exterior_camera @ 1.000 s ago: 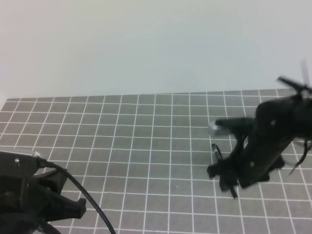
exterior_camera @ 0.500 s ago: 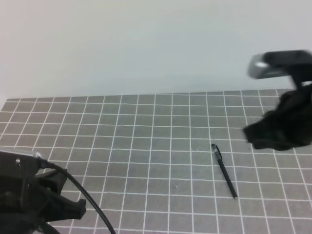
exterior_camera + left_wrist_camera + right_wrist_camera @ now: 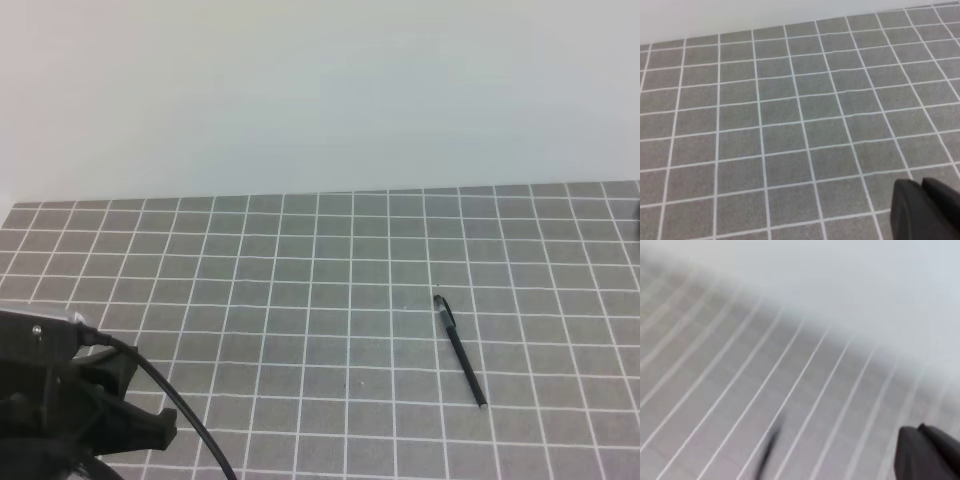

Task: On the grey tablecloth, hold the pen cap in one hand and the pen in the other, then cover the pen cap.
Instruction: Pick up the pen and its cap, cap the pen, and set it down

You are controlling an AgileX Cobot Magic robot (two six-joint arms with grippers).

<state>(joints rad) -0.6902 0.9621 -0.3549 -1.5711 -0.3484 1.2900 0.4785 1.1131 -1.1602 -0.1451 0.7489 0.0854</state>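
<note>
Pen (image 3: 459, 347) lies alone on the grey tablecloth (image 3: 300, 300); right claw (image 3: 927, 452), seemingly together, has swung away.

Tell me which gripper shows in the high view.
The left gripper, at the lower left corner, far from the pen; the right gripper shows only in its own wrist view.

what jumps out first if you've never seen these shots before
A slim black stick pen lies alone, slanted, right of centre on the grey white-gridded tablecloth. The left arm's black gripper sits at the lower left corner with its cable curling away, jaws shut.
</note>
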